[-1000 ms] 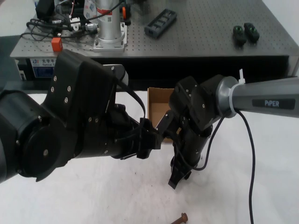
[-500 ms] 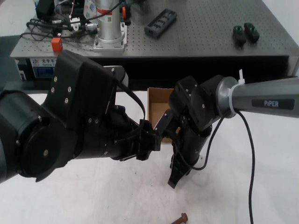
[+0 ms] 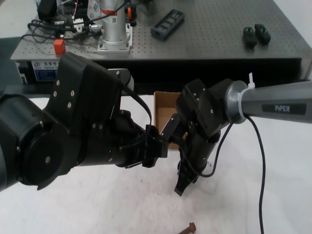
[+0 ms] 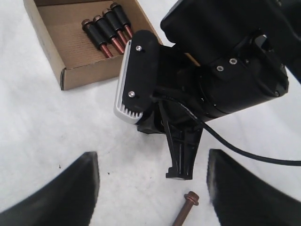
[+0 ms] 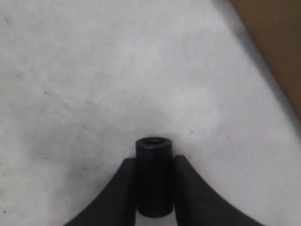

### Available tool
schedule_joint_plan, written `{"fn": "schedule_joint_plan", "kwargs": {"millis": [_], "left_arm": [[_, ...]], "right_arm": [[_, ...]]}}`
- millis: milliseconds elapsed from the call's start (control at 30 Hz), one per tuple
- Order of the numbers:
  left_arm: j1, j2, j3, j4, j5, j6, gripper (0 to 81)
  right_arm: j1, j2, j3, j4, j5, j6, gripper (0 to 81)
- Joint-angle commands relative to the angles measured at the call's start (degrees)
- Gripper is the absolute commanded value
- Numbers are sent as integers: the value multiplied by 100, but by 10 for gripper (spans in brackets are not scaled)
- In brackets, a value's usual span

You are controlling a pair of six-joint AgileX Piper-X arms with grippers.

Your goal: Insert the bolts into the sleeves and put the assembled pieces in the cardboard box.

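Right claw [image 5: 155, 161] is seen clamped on a black sleeve [image 5: 154, 176] over the white tabletop [image 5: 70, 70], with the cardboard box [image 5: 277, 47] close beside it. Left claw [image 4: 150, 157] is held with its fingers apart. A loose bolt [image 4: 186, 211] is laid on the tabletop between them, near the right claw's tip. Four assembled pieces [image 4: 107, 29] are lined up inside the box beyond, which is partly screened by the right arm.
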Motion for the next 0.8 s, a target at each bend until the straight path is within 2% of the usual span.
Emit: {"fn": "schedule_joint_plan", "kwargs": {"millis": [0, 267, 367, 400, 467, 600, 700, 767], "left_arm": [[-2, -59, -31, 15, -55, 37, 474], [-2, -59, -31, 68, -55, 52, 474], [-2, -59, -31, 283, 196, 388, 474], [-2, -47, -31, 341, 325, 489, 474], [-2, 3, -31, 447, 597, 631, 474], [-15, 239, -45, 479, 1231, 642, 440], [-97, 566, -92, 498, 1622, 949, 370], [-229, 900, -256, 586, 1714, 1175, 363]], "right_arm": [[-6, 103, -28, -136, -4, 11, 138], [-6, 243, -28, -207, -29, 126, 121], [-28, 197, -28, -432, -53, 386, 11], [-47, 149, -28, -490, -53, 465, 39], [-96, -11, -28, -531, -103, 590, 39], [-309, -773, 197, -486, -103, 926, 39], [-636, -1601, 686, -426, -530, 1468, 39], [-857, -2229, 1084, -426, -703, 1763, 39]]}}
